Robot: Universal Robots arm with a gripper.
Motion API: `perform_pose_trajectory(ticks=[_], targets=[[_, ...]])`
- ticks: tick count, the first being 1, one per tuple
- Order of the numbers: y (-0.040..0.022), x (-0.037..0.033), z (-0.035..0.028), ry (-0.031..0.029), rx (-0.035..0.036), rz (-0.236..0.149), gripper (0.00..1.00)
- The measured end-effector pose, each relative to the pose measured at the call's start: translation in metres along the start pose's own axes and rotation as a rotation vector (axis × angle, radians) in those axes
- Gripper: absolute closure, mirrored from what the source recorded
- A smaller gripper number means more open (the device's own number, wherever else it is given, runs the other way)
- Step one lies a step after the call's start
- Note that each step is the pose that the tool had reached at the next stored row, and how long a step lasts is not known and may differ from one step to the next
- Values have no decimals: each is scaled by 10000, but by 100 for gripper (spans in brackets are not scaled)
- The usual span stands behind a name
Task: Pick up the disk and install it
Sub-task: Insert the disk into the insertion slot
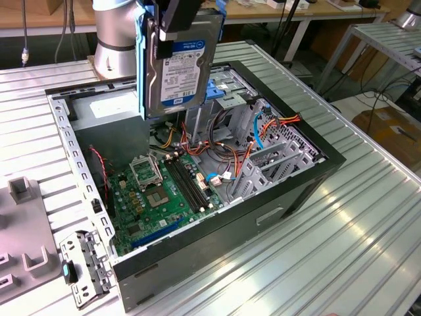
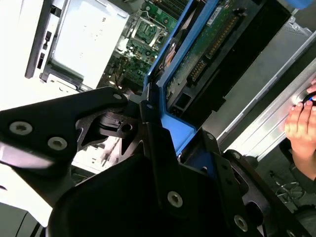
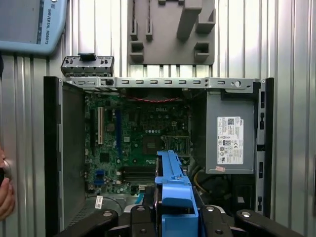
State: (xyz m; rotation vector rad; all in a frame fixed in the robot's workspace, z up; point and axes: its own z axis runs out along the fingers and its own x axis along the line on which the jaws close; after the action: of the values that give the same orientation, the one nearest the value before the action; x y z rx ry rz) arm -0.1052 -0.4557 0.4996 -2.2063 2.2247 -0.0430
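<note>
Gripper (image 1: pixel 179 23) holding the disk (image 1: pixel 181 62) upright above the open case (image 1: pixel 276 210).

In the exterior view, the disk is hanging on edge with its label facing outward. It is clear of the case, raised above the board (image 1: pixel 164 191), and the gripper is clamping it from the top by its blue rails. The second wrist view is showing the opposite face of the disk (image 2: pixel 212 44), with its green circuit side and connector row. Here the black fingers (image 2: pixel 150 113) are pressing against the blue rail, and a hand (image 2: pixel 301 121) is showing off to one side. The first wrist view is looking straight down past the gripper (image 3: pixel 175 219). The disk (image 3: pixel 173 177) is appearing edge-on over the board (image 3: pixel 138 133), with the grey power supply (image 3: pixel 229 138) inside the case (image 3: pixel 52 148). A grey fixture (image 3: pixel 173 29) is lying beyond the case, and a hand (image 3: pixel 6 192) is showing just beside the case wall.
</note>
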Motion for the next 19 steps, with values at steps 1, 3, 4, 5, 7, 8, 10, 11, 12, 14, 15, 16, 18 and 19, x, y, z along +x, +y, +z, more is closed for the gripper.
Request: perform_pose_trajectory(ticks=[1,3,4,5,7,8,10,11,12,14,15,16,18,19], targets=[[0,38,3,0,1,0,63],[-1,146,12,63,1,-1,63],[-1,197,19,87,1,-1,63],[-1,251,25,111,1,-2,63],[-2,354,47,149,2,-4,63],[-20,381,61,172,2,-4,63],[-112,388,84,232,2,-3,63],[-145,388,90,237,2,-2,63],[-190,387,96,245,2,-1,63],[-287,386,109,253,3,5,63],[-326,386,112,255,2,7,63],[-383,385,117,256,2,16,63],[-435,385,123,258,2,24,63],[-461,385,128,263,2,31,63]])
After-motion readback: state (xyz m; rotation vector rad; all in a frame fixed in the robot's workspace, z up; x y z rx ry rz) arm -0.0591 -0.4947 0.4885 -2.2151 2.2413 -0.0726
